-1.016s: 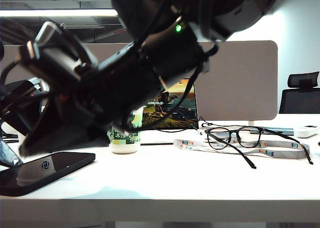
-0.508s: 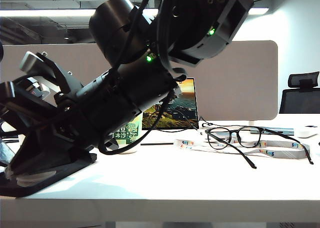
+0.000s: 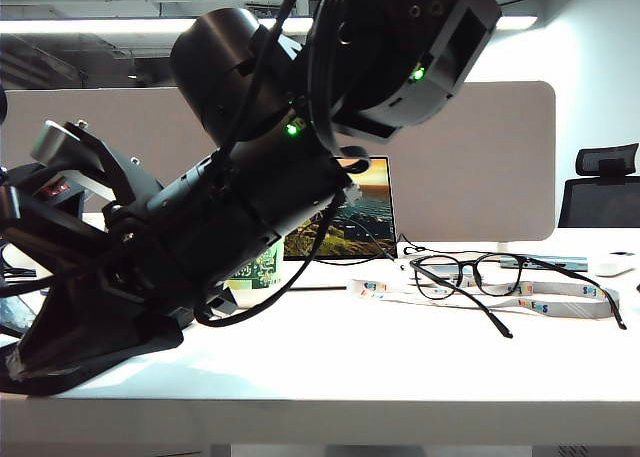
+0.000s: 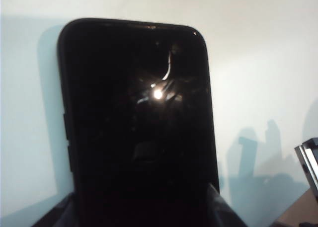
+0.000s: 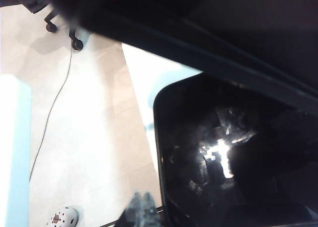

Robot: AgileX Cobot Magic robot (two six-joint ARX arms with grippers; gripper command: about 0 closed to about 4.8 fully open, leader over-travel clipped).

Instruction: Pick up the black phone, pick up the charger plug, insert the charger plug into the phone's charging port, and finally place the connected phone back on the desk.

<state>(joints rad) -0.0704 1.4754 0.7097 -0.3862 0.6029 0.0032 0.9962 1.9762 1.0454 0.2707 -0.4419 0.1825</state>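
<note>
The desk [image 3: 420,367] is taken as landmark. At its near left corner the black phone [image 4: 139,127] lies flat, close to the desk's edge, with floor directly beyond in the right wrist view.

The right gripper [image 3: 35,352], reached across to that corner, is seen pressed shut with nothing held. The left gripper [image 4: 141,222] stands wide around the phone's near end; contact cannot be told.

Judgement: a lift should go straight up, keeping the phone level. Clear room lies toward the desk's middle.

The charger plug is not visible.
</note>
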